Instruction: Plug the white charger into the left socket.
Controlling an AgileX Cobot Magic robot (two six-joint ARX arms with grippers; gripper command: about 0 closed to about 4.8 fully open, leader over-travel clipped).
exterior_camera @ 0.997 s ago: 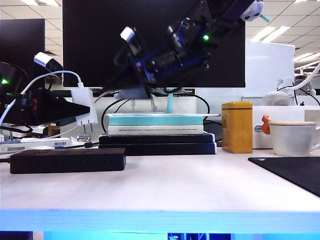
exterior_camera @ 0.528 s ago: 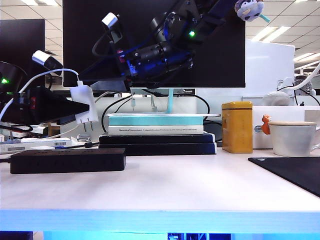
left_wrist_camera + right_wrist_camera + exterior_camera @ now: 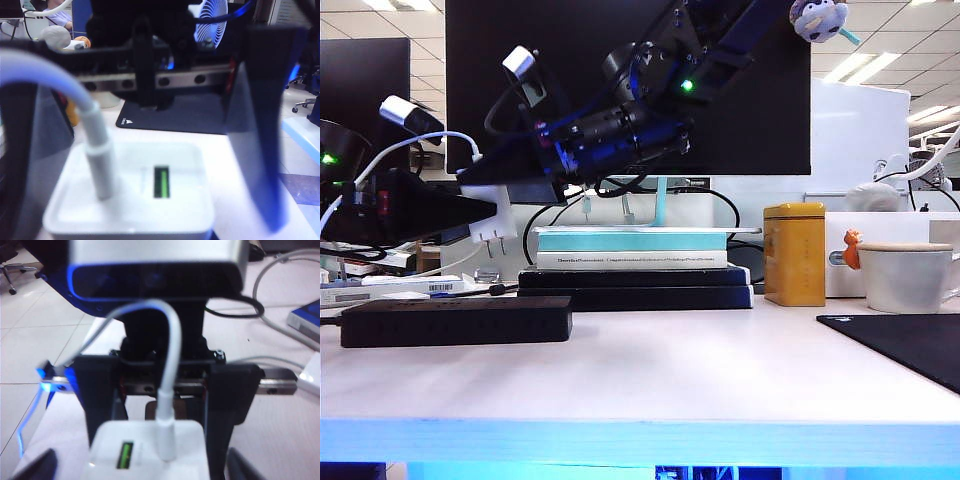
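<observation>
The step in hand looked like a handover in mid-air: the left tool [image 3: 470,215] held the white charger [image 3: 495,215] clamped between its dark fingers above the counter's [image 3: 650,360] left end, prongs pointing down, while the right tool [image 3: 515,190], reaching across from the right, hung with its jaws spread wide on either side of the same block, not visibly pressing it. In the left wrist view the charger [image 3: 132,192] showed as a smooth, glossy, round-cornered white block with a small green-lit slot and a thick white cable [image 3: 97,165] rising from its top; the right wrist view showed the same block [image 3: 150,450] between wide-set black fingers [image 3: 95,390]. Below and a little to the left lay the power strip [image 3: 455,320], long, low and matte black, flat on the counter near its left front edge; the left socket on its top face could not be seen from this low angle. The next move probably called for one tool to take a firm, square grip, keep the prongs vertical, line them over the left outlet, and press straight down while the slack cable stayed clear.
</observation>
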